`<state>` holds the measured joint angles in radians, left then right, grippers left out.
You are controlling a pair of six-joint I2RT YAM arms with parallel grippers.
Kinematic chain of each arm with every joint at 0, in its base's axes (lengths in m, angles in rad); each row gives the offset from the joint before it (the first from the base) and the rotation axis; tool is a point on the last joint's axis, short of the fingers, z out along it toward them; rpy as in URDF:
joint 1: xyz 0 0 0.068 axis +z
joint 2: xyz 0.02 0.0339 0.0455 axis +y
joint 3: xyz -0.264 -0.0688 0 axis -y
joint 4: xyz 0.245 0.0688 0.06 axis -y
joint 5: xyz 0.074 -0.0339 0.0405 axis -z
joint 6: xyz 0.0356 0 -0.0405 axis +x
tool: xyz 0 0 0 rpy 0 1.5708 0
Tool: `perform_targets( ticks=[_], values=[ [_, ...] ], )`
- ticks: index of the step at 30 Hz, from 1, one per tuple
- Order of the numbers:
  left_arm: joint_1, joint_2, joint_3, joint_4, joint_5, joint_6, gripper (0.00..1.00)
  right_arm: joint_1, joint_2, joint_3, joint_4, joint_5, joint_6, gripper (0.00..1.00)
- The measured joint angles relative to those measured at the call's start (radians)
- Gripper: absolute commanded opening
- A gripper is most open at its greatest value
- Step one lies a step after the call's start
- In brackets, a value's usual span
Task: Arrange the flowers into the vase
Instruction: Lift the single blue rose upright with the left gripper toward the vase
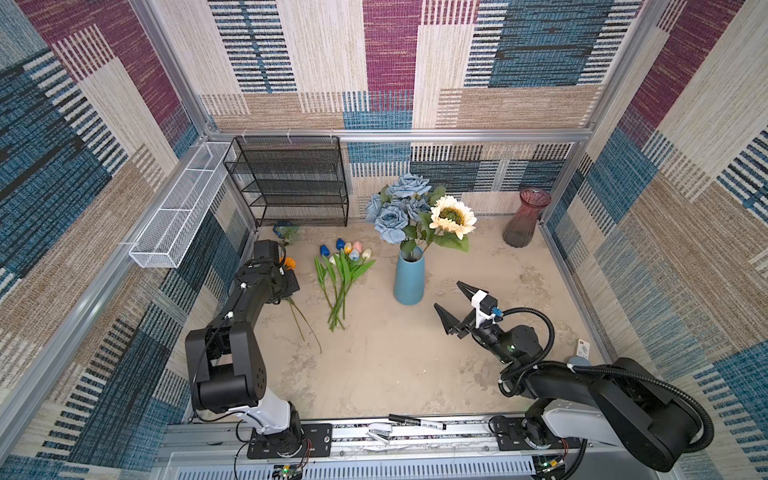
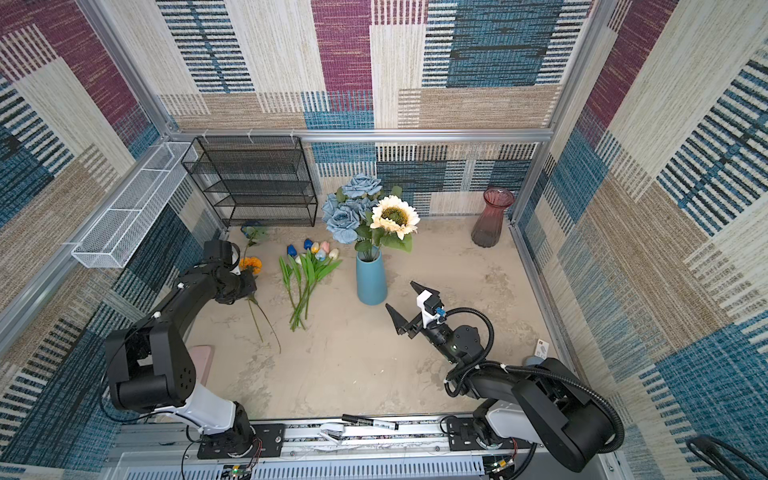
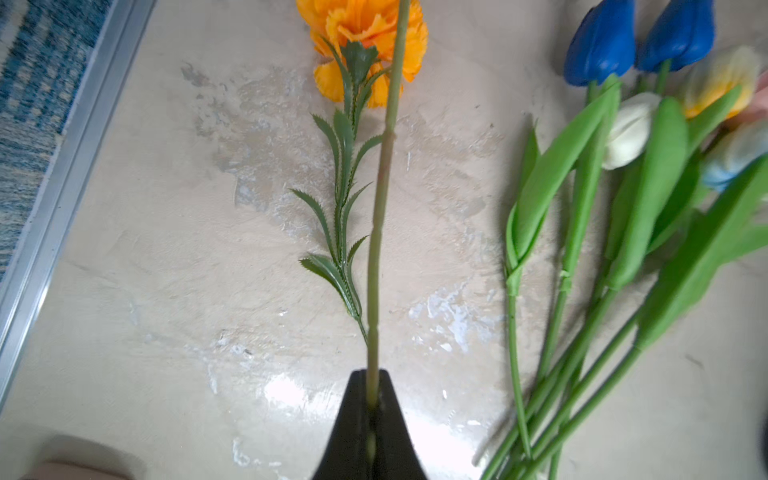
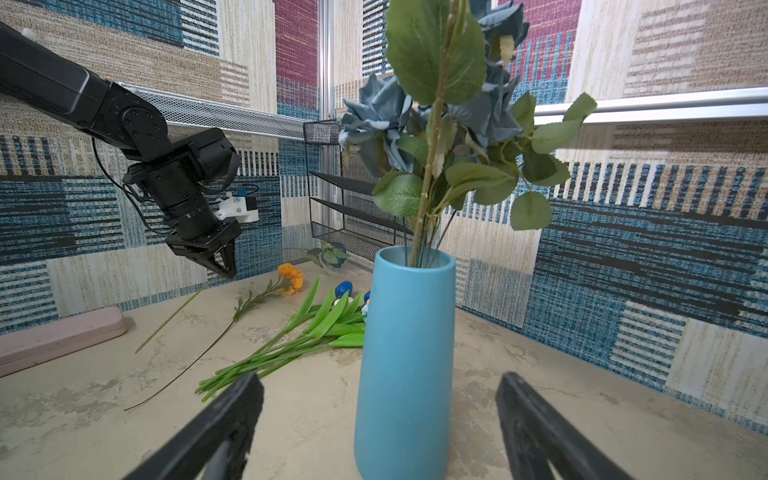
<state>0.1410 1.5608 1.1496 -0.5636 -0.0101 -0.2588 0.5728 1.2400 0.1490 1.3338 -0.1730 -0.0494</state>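
Vase [image 1: 409,276], blue, stands upright mid-table w/ dusty-blue roses [image 1: 392,222] + cream sunflower [image 1: 452,216] in it. Tulips [image 1: 343,270] lie flat in a bunch just L of it in both top views; orange marigold [image 1: 288,262] further L, bright blue rose [image 1: 284,228] by black rack [image 1: 291,183] at back. L gripper [image 3: 372,399]: jaws clamped on pale green stem [image 3: 380,208], which crosses over marigold's head; its bloom is outside wrist view. R gripper [image 1: 448,294] hovers near the vase, facing it, jaws wide apart, nothing btwn them. Maroon glass vase [image 1: 525,220] sits back R, well apart.
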Motion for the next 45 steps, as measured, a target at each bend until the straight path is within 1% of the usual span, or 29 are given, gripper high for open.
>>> perform_targets(
  ticks=[6,10,13,16,21,25,27,29,31,34,37,38,40,45],
  values=[
    [-0.034,-0.12,-0.079,0.002,0.046,-0.046,0.0,0.0,-0.01,0.0,-0.001,0.001,0.0,0.91],
    [-0.093,-0.222,-0.179,0.007,0.073,-0.09,0.0,0.0,-0.014,0.0,0.0,0.001,0.0,0.91],
    [-0.148,-0.32,-0.256,0.01,0.089,-0.148,0.0,0.0,-0.014,0.0,-0.001,0.001,0.0,0.91],
    [-0.2,-0.417,-0.313,0.018,0.065,-0.188,0.0,0.0,-0.014,0.0,0.0,0.001,0.0,0.91],
    [-0.302,-0.627,-0.412,0.063,0.012,-0.221,0.0,0.0,-0.011,0.0,-0.001,0.001,0.0,0.91],
    [-0.378,-0.813,-0.499,0.147,-0.01,-0.216,0.0,0.0,-0.015,0.0,0.0,0.001,0.0,0.91],
    [-0.41,-0.893,-0.539,0.234,-0.008,-0.204,0.0,0.0,-0.011,-0.003,0.006,0.002,0.007,0.91],
    [-0.431,-0.935,-0.564,0.332,0.016,-0.179,0.0,0.0,-0.007,-0.005,0.007,0.003,0.007,0.91],
    [-0.456,-0.94,-0.568,0.429,0.062,-0.142,0.0,0.0,-0.006,-0.006,0.008,0.007,0.007,0.91],
    [-0.512,-0.931,-0.585,0.63,0.166,-0.072,0.0,0.0,-0.014,-0.011,0.008,0.01,0.007,0.91],
    [-0.573,-0.88,-0.605,0.832,0.242,-0.015,0.0,0.0,-0.021,-0.014,0.009,0.017,0.006,0.91],
    [-0.594,-0.841,-0.598,0.906,0.273,0.006,0.0,0.0,-0.023,-0.014,0.01,0.017,0.006,0.91],
    [-0.626,-0.756,-0.558,1.001,0.325,0.036,0.0,0.0,-0.023,-0.014,0.012,0.017,0.006,0.91],
    [-0.697,-0.538,-0.422,1.221,0.414,0.092,0.0,0.0,-0.014,-0.014,0.014,0.019,0.006,0.91]
  ],
)
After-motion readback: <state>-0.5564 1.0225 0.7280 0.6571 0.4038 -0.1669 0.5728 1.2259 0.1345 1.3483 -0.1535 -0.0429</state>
